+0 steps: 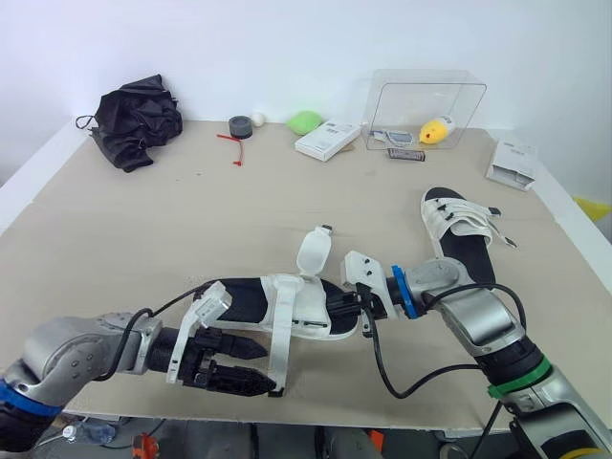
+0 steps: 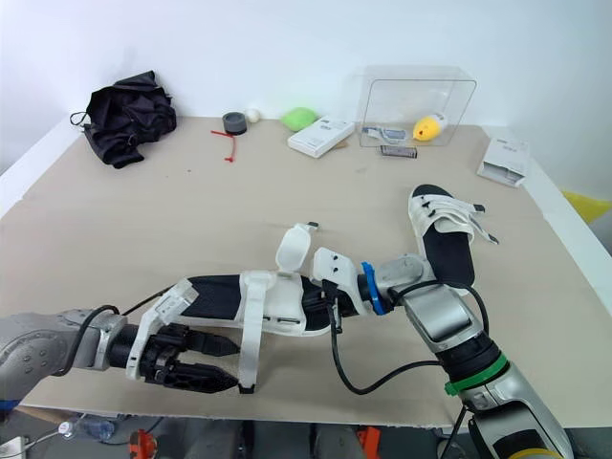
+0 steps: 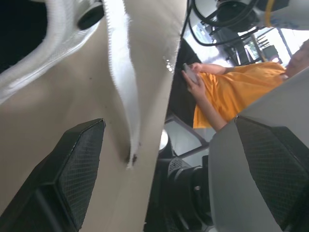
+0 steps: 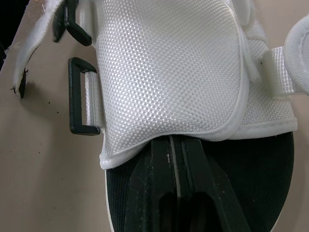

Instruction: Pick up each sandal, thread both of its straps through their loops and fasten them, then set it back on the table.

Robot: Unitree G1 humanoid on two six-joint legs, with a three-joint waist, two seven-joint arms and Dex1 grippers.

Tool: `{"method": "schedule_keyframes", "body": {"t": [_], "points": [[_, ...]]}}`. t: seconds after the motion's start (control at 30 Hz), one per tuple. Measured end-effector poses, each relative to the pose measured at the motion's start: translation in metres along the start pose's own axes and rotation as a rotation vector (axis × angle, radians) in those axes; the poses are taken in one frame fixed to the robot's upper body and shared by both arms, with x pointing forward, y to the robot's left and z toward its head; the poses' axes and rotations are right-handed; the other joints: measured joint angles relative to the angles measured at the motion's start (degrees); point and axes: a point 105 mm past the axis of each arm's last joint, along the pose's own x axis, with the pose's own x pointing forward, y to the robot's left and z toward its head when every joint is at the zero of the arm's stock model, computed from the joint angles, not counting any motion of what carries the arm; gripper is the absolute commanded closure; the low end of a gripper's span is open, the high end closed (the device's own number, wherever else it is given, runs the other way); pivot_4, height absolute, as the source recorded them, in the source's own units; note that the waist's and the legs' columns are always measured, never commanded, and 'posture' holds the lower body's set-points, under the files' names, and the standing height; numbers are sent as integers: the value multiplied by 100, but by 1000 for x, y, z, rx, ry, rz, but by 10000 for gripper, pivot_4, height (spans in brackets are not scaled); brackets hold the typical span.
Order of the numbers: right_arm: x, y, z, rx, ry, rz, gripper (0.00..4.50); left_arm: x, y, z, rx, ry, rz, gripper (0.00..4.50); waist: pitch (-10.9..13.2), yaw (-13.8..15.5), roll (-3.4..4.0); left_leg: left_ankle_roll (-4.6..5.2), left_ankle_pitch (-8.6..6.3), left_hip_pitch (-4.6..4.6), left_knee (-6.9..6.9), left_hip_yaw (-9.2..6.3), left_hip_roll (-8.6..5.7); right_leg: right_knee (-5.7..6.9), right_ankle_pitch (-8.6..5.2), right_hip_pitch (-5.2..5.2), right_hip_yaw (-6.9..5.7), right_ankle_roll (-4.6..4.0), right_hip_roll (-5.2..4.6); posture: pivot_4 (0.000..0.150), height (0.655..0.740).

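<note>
At the front edge of the table (image 1: 191,220), the left gripper (image 1: 266,370) stands wide, its 2 fingers on either side of a loose white strap (image 1: 279,344) and gripping nothing. The strap trails from the near sandal (image 1: 244,298), which lies on the table. The right gripper (image 1: 346,310) is closed, with its fingers pressed together over the black footbed and their tips tucked under the white upper. The 2nd sandal (image 1: 459,229) lies further right, apart.
</note>
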Motion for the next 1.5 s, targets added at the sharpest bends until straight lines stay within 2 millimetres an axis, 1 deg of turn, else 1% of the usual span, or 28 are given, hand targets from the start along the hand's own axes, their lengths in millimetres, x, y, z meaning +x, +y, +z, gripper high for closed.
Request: {"method": "schedule_keyframes", "body": {"t": [0.07, 0.2, 0.3, 0.4, 0.53, 0.63, 0.8, 0.9, 1.07, 1.13, 1.17, 1.5], "points": [[0, 0, 0, 2, 0, -1, 45000, 2, 3, 2, 12, -6, 12, 727, 0, 0, 0, 0, 0, 0, 0, 1, -1, 0, 0, 0, 1, 0, 0, 1500, 7400], [0, 0, 0, 5, 1, -1, 45000, 9, 12, -2, 31, 27, 49, 727, 0, 0, 0, -1, 0, 1, 0, 1, -1, 0, 0, 1, 1, 0, 0, 1500, 7400], [0, 0, 0, 7, 2, -2, 45000, 16, 19, -4, 24, 39, 57, 727, 0, 0, 0, -1, -1, 1, 0, 1, -1, -1, 0, 1, 1, 0, 1, 1500, 7400], [0, 1, 1, 6, 3, -2, 45000, 19, 23, -2, -6, 48, 64, 727, 0, -1, 0, -1, -1, 0, 0, -1, 0, -1, -2, 1, 0, 3, 2, 1500, 7400], [0, 1, 2, 3, 2, -1, 45000, 19, 21, -1, -49, 71, 51, 727, 0, -3, 0, -2, -2, 0, -1, 0, -1, -1, -3, 1, 1, 5, 2, 1500, 7400], [0, 1, 2, 5, 3, -1, 45000, 18, 17, -4, -97, 91, 23, 727, 0, -3, 0, -5, -3, 0, -1, -1, -1, -1, -3, 1, 1, 4, 1, 1500, 7400], [0, 1, 2, 6, 4, -1, 45000, 20, 16, -4, -115, 89, 12, 727, 0, -2, 0, -5, -4, 0, -1, -2, -1, -1, -3, 1, 1, 2, 0, 1500, 7400], [0, 1, 2, 6, 4, -1, 45000, 24, 15, -4, -120, 85, 5, 8162, 0, -3, 0, -5, -4, 0, -1, -2, -2, -1, -2, 1, 1, 2, 0, 1500, 7400], [0, 0, 3, 6, 5, -2, 45000, 27, 15, -2, -121, 68, 4, 29888, 0, -2, 0, -6, -4, 0, -1, -3, -2, -1, -2, 2, 1, 2, -1, 1500, 7400], [0, 0, 3, 6, 5, -3, 45000, 28, 15, -3, -128, 74, 6, 39327, 0, -3, 0, -6, -4, 0, -1, -3, -2, -1, -2, 1, 1, 1, -1, 1500, 7400], [0, 0, 3, 6, 6, -3, 45000, 28, 15, -3, -131, 76, 6, 44763, 0, -2, 0, -6, -4, 0, -1, -3, -2, -1, -3, 1, 0, 2, 0, 1500, 7400], [0, 0, 3, 7, 6, -3, 45000, 25, 15, 2, -140, 49, 7, 44763, 0, -2, 0, -6, -4, 0, -1, -4, -2, -1, -3, 1, 0, 2, -1, 1500, 7400]]}}
